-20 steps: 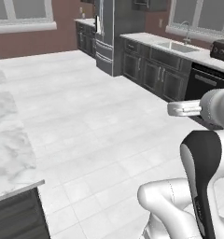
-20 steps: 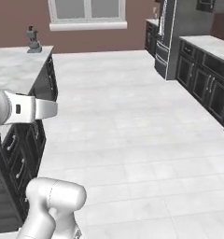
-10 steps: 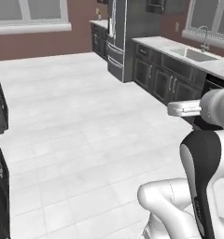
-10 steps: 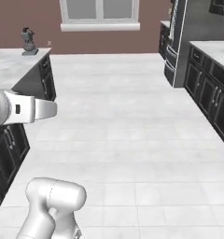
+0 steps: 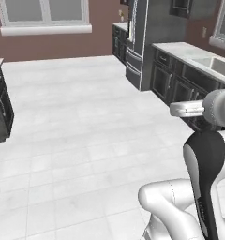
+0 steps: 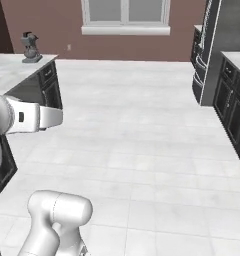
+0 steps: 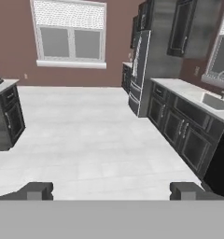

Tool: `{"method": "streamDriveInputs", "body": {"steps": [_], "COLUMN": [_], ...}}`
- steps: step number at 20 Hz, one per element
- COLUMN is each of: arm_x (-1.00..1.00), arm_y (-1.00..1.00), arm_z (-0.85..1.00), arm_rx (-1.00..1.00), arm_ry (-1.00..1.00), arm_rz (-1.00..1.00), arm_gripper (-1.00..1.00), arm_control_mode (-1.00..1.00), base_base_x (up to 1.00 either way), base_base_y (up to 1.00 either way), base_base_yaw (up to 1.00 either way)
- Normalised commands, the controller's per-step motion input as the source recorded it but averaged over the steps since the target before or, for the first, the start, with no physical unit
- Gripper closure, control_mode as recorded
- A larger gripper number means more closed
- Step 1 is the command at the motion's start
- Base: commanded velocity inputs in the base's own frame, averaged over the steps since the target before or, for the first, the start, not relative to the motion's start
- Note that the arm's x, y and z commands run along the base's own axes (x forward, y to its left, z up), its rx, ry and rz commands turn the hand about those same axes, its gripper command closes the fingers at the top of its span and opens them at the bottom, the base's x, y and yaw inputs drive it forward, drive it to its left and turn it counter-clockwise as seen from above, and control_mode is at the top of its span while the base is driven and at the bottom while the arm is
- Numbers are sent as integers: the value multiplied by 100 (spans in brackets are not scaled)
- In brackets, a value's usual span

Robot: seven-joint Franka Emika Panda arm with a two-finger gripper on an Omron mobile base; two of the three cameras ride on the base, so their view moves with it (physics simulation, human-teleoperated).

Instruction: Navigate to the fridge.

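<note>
left base view: fridge [image 5: 145, 37] upper right of frame, larger than a second ago; base has driven and turned left. right base view: fridge [image 6: 217, 50] upper right edge, island [image 6: 37, 82] left. hand view: gripper [image 7: 112, 190] tips wide apart, empty; fridge [image 7: 149, 65] upper centre-right, approach unfinished.

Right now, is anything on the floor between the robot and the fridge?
Nothing visible. Bare white floor runs up to the fridge; the cabinets stay along the right side and the island sits off to the left.
</note>
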Motion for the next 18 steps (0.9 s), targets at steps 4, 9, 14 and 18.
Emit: {"method": "streamDriveInputs", "body": {"steps": [4,9,14,18], "arm_x": [0,0,0,0], "arm_y": [0,0,0,0], "arm_z": [0,0,0,0], "arm_rx": [0,0,0,0], "arm_ry": [0,0,0,0], "arm_rz": [0,0,0,0], "arm_gripper": [-100,-100,-100,-100], "arm_control_mode": [100,100,100,100], "base_base_x": [100,100,100,100], "base_base_y": [-16,23,56,60], "base_base_yaw": [10,-16,-42,-51]}}
